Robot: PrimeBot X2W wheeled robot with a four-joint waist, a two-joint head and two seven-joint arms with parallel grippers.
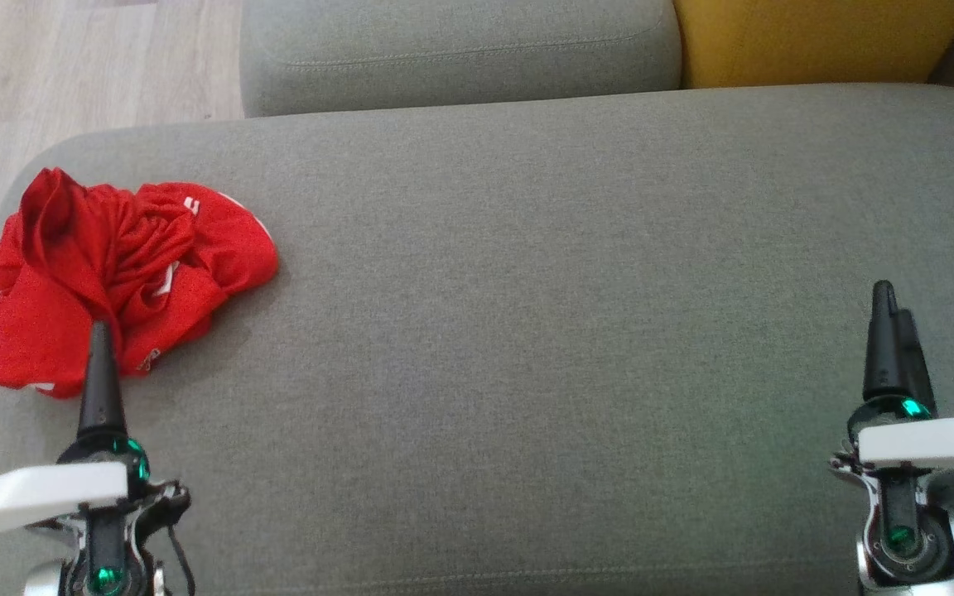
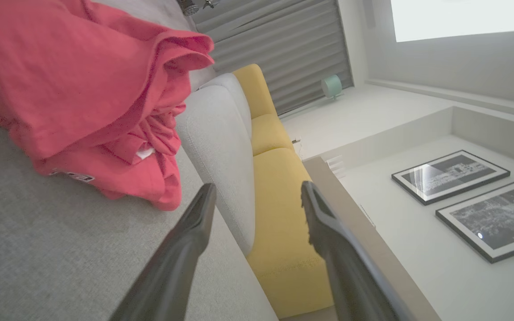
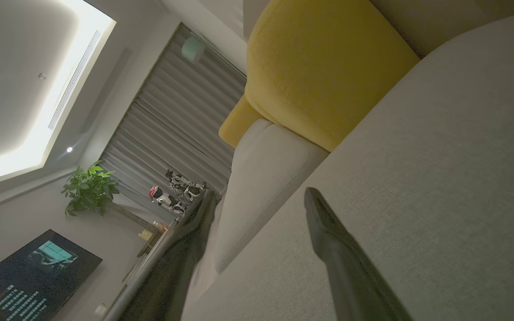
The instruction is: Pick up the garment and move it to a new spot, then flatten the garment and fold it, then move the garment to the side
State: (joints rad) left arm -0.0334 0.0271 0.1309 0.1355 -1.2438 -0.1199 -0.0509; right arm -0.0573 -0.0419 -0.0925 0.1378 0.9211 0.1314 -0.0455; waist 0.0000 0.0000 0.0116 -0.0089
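The red garment (image 1: pixel 125 265) lies crumpled on the grey sofa seat (image 1: pixel 527 331), just ahead of the left fingers (image 2: pixel 194 232), which stand wide. Best to sink them over a thick fold before closing. The right fingers (image 3: pixel 333 240), also wide, hang well apart.

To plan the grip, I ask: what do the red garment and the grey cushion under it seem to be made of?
Red garment: probably thin, light sports jersey, matte; it bunches in soft small folds. Grey cushion: seemingly woven upholstery cloth, matte; a fine flecked weave shows on its surface.
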